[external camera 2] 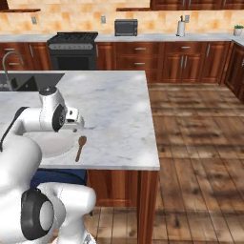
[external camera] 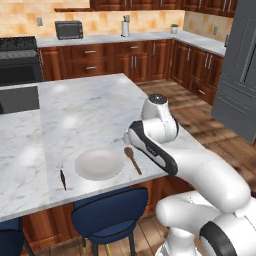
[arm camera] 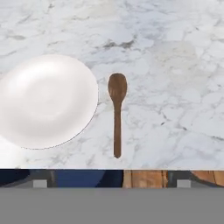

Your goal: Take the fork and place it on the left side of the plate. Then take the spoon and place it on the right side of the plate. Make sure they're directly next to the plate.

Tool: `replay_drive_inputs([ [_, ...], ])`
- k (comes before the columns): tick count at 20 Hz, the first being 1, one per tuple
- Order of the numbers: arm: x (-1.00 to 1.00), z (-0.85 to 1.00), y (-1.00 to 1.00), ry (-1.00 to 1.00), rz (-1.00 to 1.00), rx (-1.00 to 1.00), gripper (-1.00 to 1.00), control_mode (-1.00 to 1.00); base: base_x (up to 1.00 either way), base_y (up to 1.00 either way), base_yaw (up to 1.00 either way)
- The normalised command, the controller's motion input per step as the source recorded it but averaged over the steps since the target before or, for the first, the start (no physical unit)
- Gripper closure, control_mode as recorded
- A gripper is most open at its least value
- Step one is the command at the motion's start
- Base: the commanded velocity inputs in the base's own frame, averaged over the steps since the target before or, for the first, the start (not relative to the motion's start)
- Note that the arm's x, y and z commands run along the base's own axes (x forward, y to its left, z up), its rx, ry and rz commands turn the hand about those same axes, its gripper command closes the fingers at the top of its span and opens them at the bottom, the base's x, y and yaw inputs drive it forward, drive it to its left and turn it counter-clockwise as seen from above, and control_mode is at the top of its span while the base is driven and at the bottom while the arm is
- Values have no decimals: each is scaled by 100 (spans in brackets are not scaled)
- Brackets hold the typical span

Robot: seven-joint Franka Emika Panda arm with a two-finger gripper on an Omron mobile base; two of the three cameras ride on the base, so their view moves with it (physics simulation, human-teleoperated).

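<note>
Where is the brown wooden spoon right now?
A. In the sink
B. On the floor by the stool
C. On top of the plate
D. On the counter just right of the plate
D: the hand view shows the spoon lying flat on the marble counter, beside the right edge of the plate with a narrow gap, not on it.

You can't judge how the jaws stand: the arm's own wrist covers them in both base views. In the right base view the arm hides most of the plate (external camera 2: 56, 143) and the table's left part. The hand view cuts the plate's left edge. The fork (external camera: 63, 178) is too small to make out its pale tines clearly.
</note>
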Motion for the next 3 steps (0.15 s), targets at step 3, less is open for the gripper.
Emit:
replay_drive_inputs([
  [3, -32, 0, -8, 0, 0, 1, -100, -100, 0, 0, 0],
])
